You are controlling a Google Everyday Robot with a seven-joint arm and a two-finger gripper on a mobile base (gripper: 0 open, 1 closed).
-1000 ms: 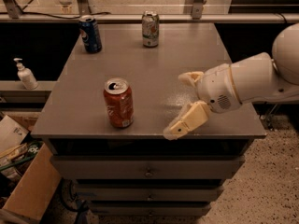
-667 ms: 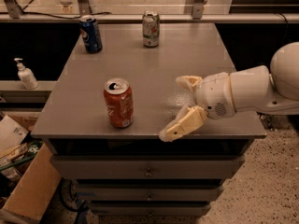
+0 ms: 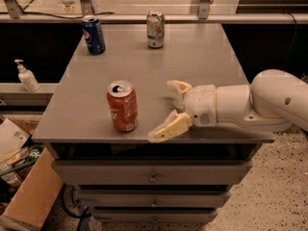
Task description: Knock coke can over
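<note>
The coke can (image 3: 122,106) is red with white script and a silver top. It stands upright near the front left edge of the grey table (image 3: 202,57). My gripper (image 3: 164,109) is open, its two cream fingers (image 3: 168,127) spread and pointing left. It hovers low over the table just to the right of the can, a short gap away and not touching it. The white arm reaches in from the right.
A blue can (image 3: 93,34) stands at the back left and a silver-and-green can (image 3: 155,30) at the back middle. A soap dispenser (image 3: 25,76) sits on a ledge to the left. Cardboard boxes (image 3: 21,186) lie on the floor left. Drawers (image 3: 153,171) are below the tabletop.
My gripper and arm have moved left and slightly toward the front edge, closing the gap to the coke can. The can has not moved.
</note>
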